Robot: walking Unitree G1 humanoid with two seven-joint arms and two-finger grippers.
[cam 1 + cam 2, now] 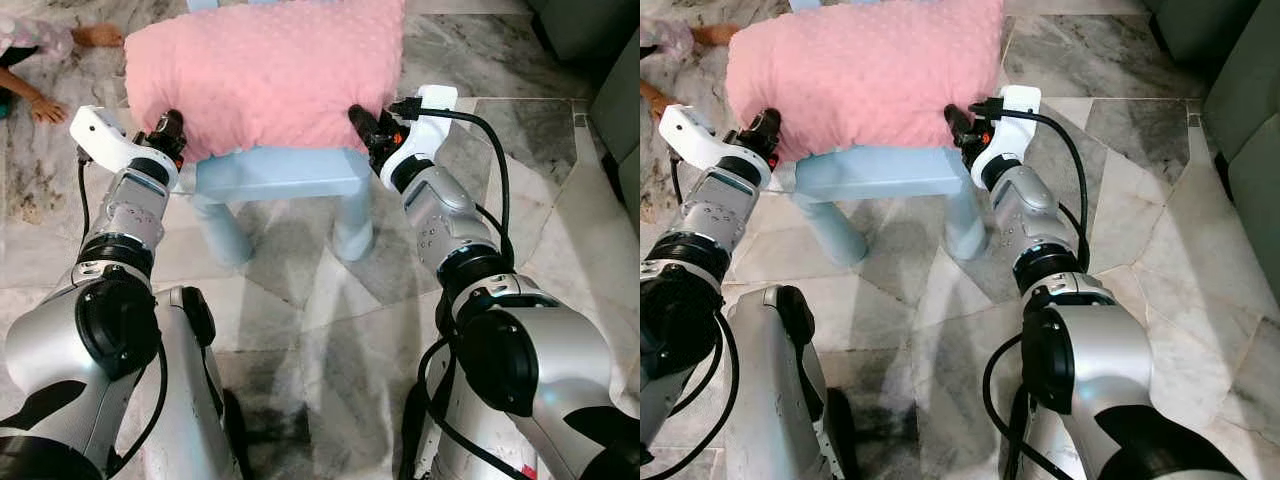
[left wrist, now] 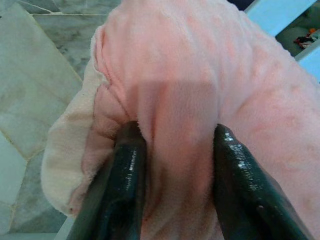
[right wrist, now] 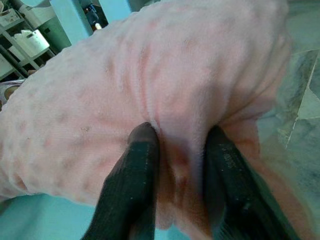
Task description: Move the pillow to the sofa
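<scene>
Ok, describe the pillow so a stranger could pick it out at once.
On the grey marble floor before the robot stands a small pale-blue plastic chair. Lying across its seat is the plump pink dotted-fleece pillow, pinched at each end by the left hand and right hand; nothing else nearby is pink and soft.

Pillow (image 1: 270, 75): soft pink plush cloth, dimpled, matt. Chair (image 1: 280, 175) beneath: smooth pale-blue plastic. Floor (image 1: 300, 300): polished veined marble, glossy. Gripper fingers (image 2: 125, 190): black, slight sheen noted.

Pillow (image 1: 270, 75) top and person's hand (image 1: 45, 108) cut off.
</scene>
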